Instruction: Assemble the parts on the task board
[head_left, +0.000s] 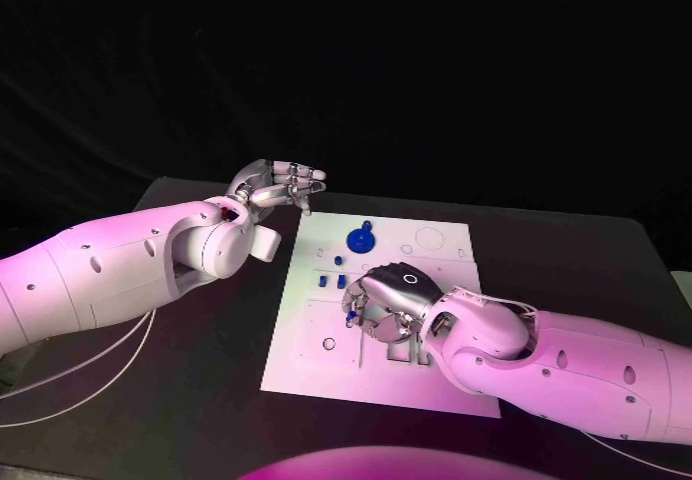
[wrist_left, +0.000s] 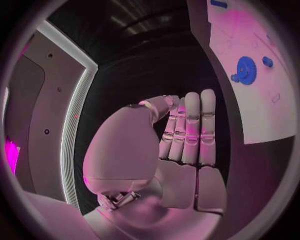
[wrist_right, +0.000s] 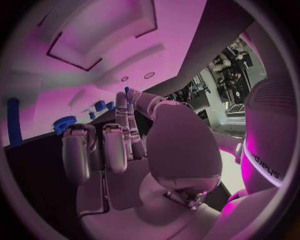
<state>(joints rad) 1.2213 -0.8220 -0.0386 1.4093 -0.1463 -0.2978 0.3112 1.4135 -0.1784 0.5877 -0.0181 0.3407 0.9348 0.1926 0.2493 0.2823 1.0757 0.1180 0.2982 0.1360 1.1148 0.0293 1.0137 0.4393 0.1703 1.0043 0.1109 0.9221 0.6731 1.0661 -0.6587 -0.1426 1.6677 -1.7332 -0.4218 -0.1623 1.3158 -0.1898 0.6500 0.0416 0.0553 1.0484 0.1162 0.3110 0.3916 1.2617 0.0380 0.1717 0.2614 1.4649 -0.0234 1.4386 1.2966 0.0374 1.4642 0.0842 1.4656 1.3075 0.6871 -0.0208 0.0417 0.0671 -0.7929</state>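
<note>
A small blue peg (wrist_right: 127, 91) is pinched at the fingertips of the right hand (head_left: 387, 300), which is held over the middle of the flat white task board (head_left: 433, 385) — an insertion step, it seems. The left hand (head_left: 277, 186), with fingers straight, together and grasping nothing, is kept off the board's far left corner. A round blue gear (head_left: 361, 240) is seated near the board's far edge. Next, the peg must be lined up with its hole.

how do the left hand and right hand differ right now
The left hand hovers off the task board, past its far left corner; the right hand is over the board's middle. The left hand holds nothing, its fingers straight together; the right hand pinches a small blue part at its fingertips. Both are silver, on white arms.
</note>
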